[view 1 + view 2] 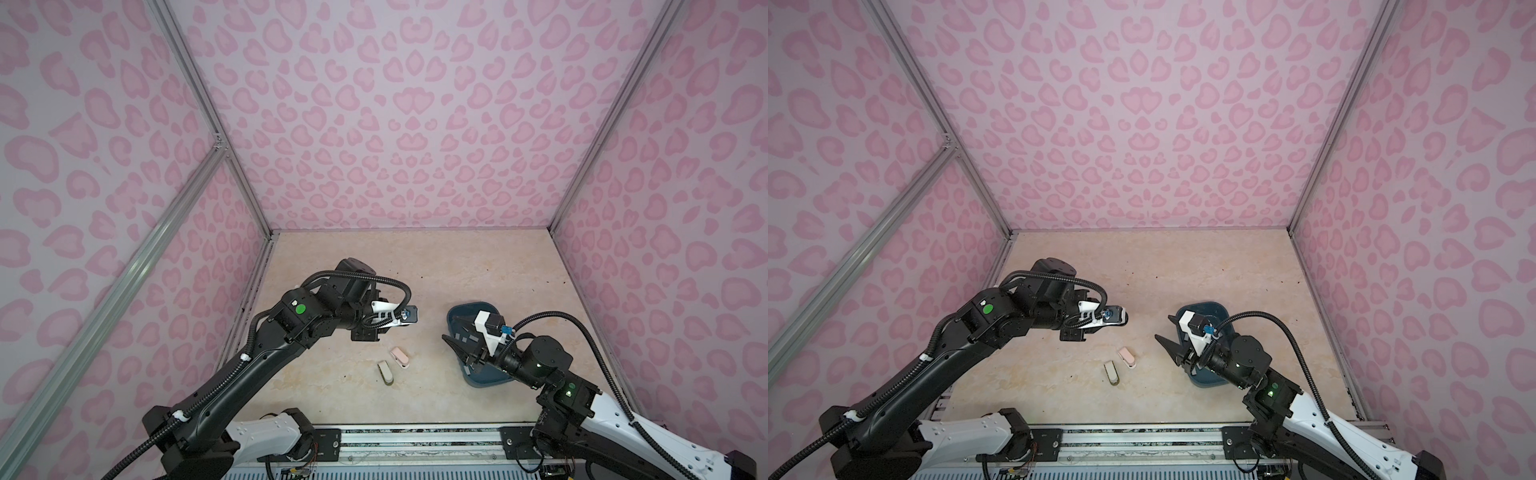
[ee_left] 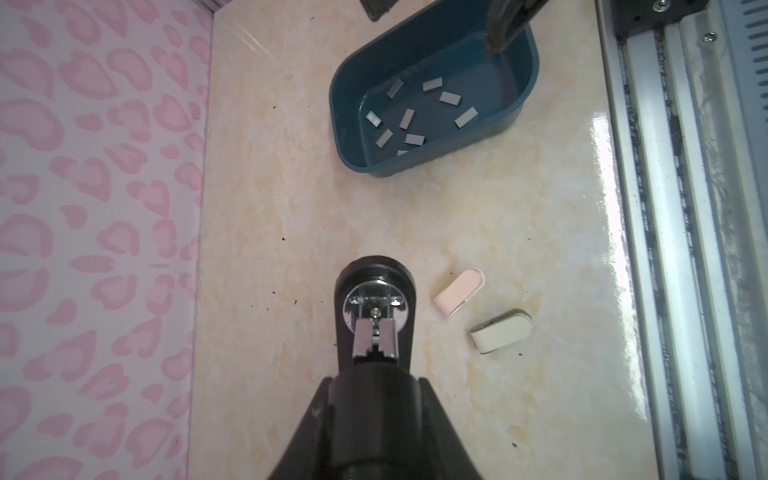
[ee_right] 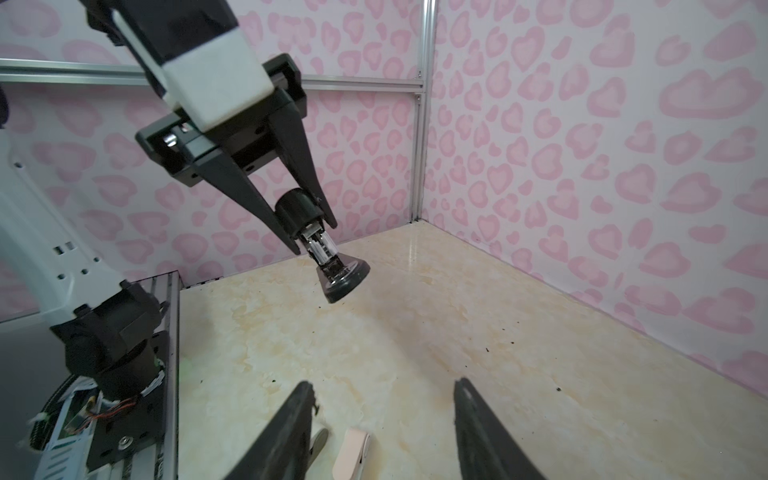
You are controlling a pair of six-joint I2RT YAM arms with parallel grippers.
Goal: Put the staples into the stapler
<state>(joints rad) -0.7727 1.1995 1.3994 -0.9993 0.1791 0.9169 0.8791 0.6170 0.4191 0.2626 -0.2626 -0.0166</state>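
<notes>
We note the left gripper (image 3: 313, 237) clamped on the black stapler (image 2: 371, 270), which it holds off the table (image 2: 291, 208) with the chrome channel exposed. The right gripper (image 3: 384, 384) hangs over the edge of the blue tub (image 2: 432, 164), fingers wide, nothing between them. The staples (image 2: 409, 118) lie scattered on the tub floor. Our judgement: the stapler is opened and presented; seating a strip and closing it are left. Something pale shows in the channel in the right wrist view, but we cannot tell if it is a strip. In both top views the arms hide the stapler and part of the tub.
</notes>
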